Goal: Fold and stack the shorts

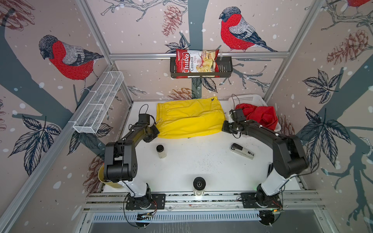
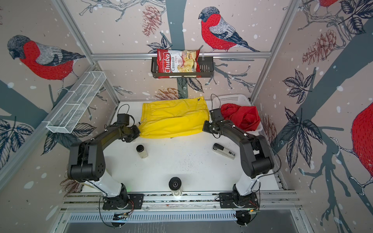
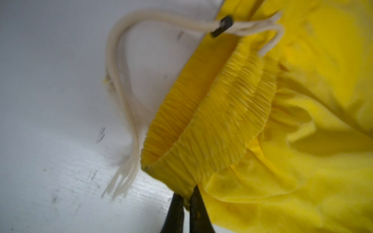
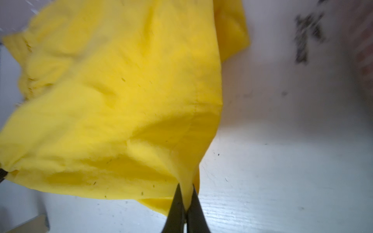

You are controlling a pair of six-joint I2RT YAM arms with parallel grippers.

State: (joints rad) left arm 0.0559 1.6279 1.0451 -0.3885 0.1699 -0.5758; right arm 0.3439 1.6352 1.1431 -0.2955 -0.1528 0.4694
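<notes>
The yellow shorts (image 1: 189, 118) (image 2: 173, 119) lie across the back of the white table, part lifted in a fold. My left gripper (image 3: 186, 193) is shut on their elastic waistband (image 3: 212, 125) at the left corner, the pale drawstring (image 3: 121, 84) hanging loose beside it. My right gripper (image 4: 185, 193) is shut on a pinch of the yellow cloth (image 4: 121, 100) at the right corner. The red shorts (image 1: 258, 115) (image 2: 241, 116) sit crumpled in the white lattice basket (image 1: 248, 99) at the back right, behind my right arm.
A small jar (image 1: 161, 151) lies left of centre and a stapler (image 1: 241, 151) right of centre on the table (image 1: 201, 167). A black-capped bottle (image 1: 199, 186) stands at the front edge. A chips bag (image 1: 196, 63) sits in a wall rack, and a wire shelf (image 1: 99, 105) hangs left.
</notes>
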